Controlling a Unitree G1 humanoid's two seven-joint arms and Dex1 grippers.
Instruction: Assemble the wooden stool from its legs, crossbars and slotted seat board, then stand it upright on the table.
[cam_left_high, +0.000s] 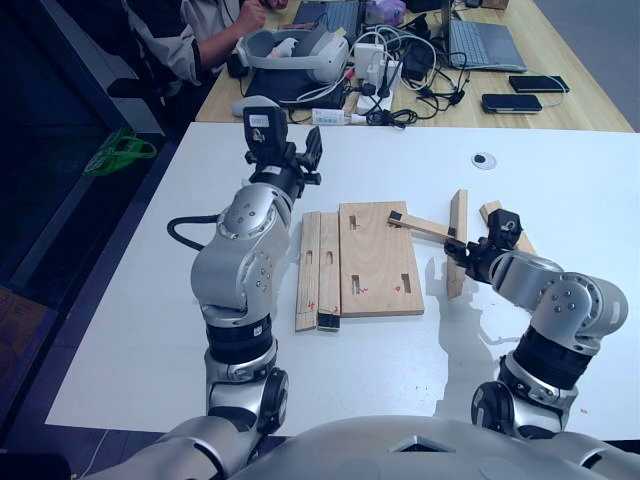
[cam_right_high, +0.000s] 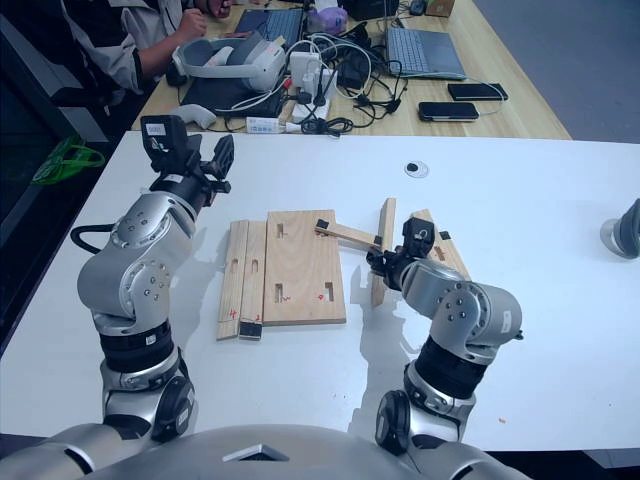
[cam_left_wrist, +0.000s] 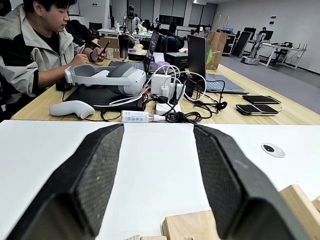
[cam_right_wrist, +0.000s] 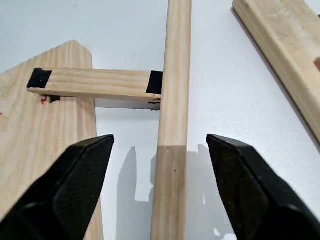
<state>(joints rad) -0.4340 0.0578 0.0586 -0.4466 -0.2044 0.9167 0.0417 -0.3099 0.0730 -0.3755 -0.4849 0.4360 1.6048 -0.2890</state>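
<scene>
Showing the stool parts unassembled, most lying flat on the white surface (cam_left_high: 560, 180). The slotted seat board (cam_left_high: 378, 258) lies near the middle, its four slots facing up. Just beside its left edge lie two narrower slotted boards (cam_left_high: 318, 270), side by side and parallel to it.

A crossbar (cam_right_wrist: 95, 82) with black-taped ends rests one end on the seat board's far right corner. Its other end butts against the side of a leg (cam_right_wrist: 172, 100), at roughly a right angle. That leg lies to the right of the seat board, running from near to far. A second leg (cam_right_wrist: 285, 55) lies farther right, angled, and apart from the first.

The right gripper (cam_right_wrist: 160, 142) sits low at the first leg, just nearer than the crossbar joint. Its fingers (cam_right_wrist: 75, 185) are spread apart, one on each side of the leg, and a gap of bare surface shows between each finger and the wood.

The left gripper (cam_left_wrist: 159, 130) is held above the surface, beyond the far ends of the narrow boards, pointing away from the robot. Its fingers (cam_left_wrist: 90, 180) are also spread wide, with nothing between them.

A small round disc (cam_left_high: 484, 160) lies on the surface beyond the legs. Behind the surface stands a wooden desk (cam_left_high: 560, 105) carrying a headset (cam_left_high: 295, 50), cables, laptops and phones.
</scene>
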